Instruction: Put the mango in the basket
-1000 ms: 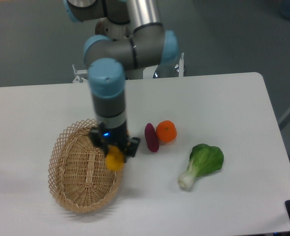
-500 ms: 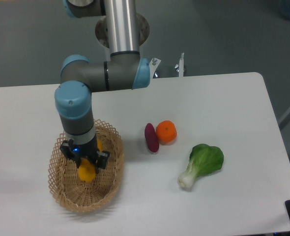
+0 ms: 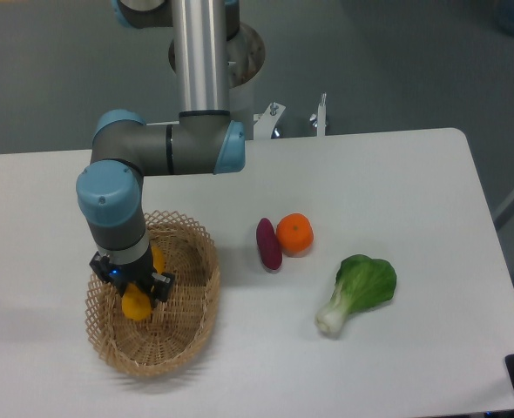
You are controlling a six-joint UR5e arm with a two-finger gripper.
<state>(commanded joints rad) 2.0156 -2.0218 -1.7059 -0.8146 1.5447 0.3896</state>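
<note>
The yellow-orange mango (image 3: 138, 303) is held in my gripper (image 3: 133, 287), which is shut on it. Both are over the inside of the oval tan wicker basket (image 3: 192, 326) at the table's left front. The mango's upper part shows behind the wrist and its lower end pokes out below the fingers. I cannot tell whether the mango touches the basket floor.
A purple oblong vegetable (image 3: 268, 244) and a round orange (image 3: 294, 232) lie together right of the basket. A green bok choy (image 3: 358, 291) lies further right. My arm's elbow (image 3: 165, 148) reaches over the table behind the basket.
My gripper carried the mango leftward from the basket's right rim to over its inside, then a little further left and lower.
</note>
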